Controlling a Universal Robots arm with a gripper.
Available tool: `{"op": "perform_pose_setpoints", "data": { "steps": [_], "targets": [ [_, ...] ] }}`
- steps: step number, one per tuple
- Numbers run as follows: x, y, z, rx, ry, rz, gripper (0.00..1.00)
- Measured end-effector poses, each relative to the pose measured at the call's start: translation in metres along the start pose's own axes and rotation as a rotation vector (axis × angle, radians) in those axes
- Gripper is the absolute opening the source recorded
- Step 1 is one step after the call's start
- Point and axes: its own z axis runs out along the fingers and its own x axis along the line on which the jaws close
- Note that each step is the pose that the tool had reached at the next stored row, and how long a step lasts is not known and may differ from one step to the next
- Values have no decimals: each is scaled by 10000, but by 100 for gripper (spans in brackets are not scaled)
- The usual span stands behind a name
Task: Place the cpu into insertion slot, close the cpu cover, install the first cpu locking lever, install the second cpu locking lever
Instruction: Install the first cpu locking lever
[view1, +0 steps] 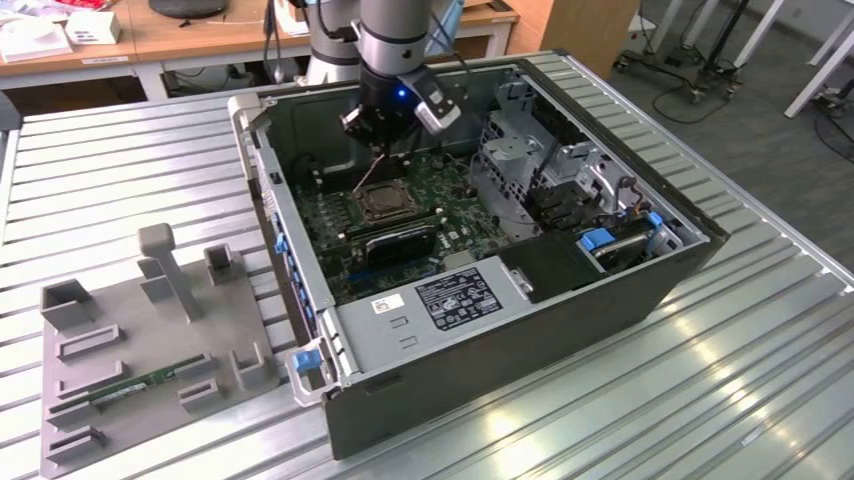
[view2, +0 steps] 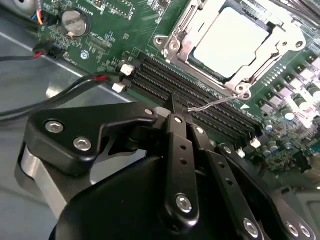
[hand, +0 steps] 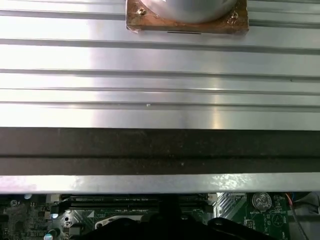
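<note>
The cpu (view2: 235, 42) lies flat in its socket on the green motherboard, and in the exterior view the socket (view1: 380, 203) sits mid-board inside the open computer case. The silver cpu cover (view2: 186, 44) lies down around the chip. A thin wire locking lever (view2: 216, 101) slants up from the socket's corner to my gripper (view2: 179, 107), whose black fingers are pressed together on the lever's end. In the exterior view my gripper (view1: 383, 150) hangs just above and behind the socket, with the raised lever (view1: 368, 172) running up to it.
Black memory slots (view2: 200, 90) and red-black cables (view2: 75, 90) lie beside the socket. A metal drive cage (view1: 534, 170) fills the case on the exterior view's right. A grey fixture tray (view1: 147, 340) with a memory stick (view1: 134, 385) rests on the slatted aluminium table (hand: 160, 75).
</note>
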Motion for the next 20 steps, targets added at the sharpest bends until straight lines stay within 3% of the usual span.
{"op": "perform_pose_setpoints", "data": {
  "steps": [3,7,10,14,20],
  "targets": [
    [-3,12,-59,-60,1,1,11],
    [-6,24,-122,-84,0,0,11],
    [4,24,-122,-83,-6,-1,11],
    [93,15,-128,-82,-28,-7,11],
    [156,-51,-144,-59,-55,-13,11]
  ]
}}
